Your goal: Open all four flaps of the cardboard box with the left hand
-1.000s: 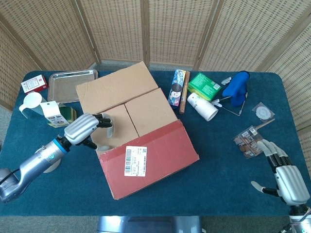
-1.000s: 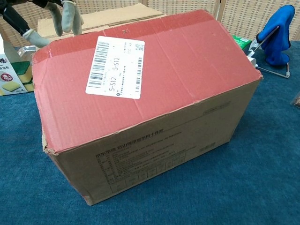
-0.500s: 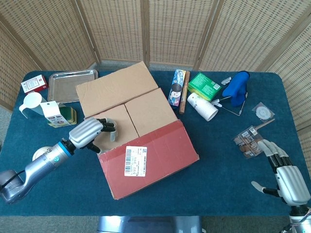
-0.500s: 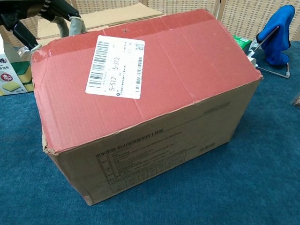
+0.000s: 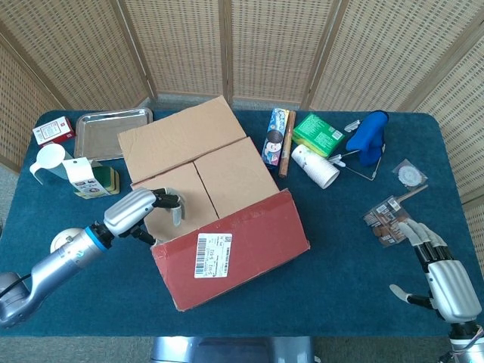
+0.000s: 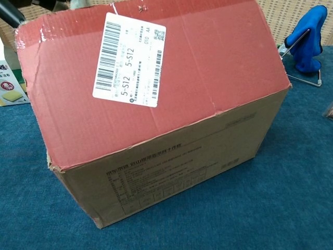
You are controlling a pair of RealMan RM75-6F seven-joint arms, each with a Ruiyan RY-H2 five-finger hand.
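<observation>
The cardboard box [image 5: 219,204] stands mid-table. Its far flap [image 5: 181,136] lies folded back and open. Two inner flaps [image 5: 231,174] lie flat over the opening. The front flap [image 5: 234,246], red with a white barcode label [image 6: 130,57], is tilted up off the box top. My left hand [image 5: 136,210] is at that flap's left corner, fingers [image 5: 170,201] curled above the left inner flap and thumb below. In the chest view only a dark fingertip [image 6: 10,13] shows beside the raised flap [image 6: 156,78]. My right hand [image 5: 446,283] rests open near the table's right front edge.
Left of the box are a metal tray [image 5: 113,132], a small red box [image 5: 53,132], a white scoop [image 5: 47,160] and a sponge pack [image 5: 91,178]. Behind and right are a snack tube [image 5: 274,136], a green box [image 5: 318,134], a paper cup [image 5: 314,165], a blue mitt [image 5: 367,138] and a packet [image 5: 387,219].
My left hand rose a little at the red flap's left corner. The red flap has risen, steeper in the chest view. The right hand stayed put.
</observation>
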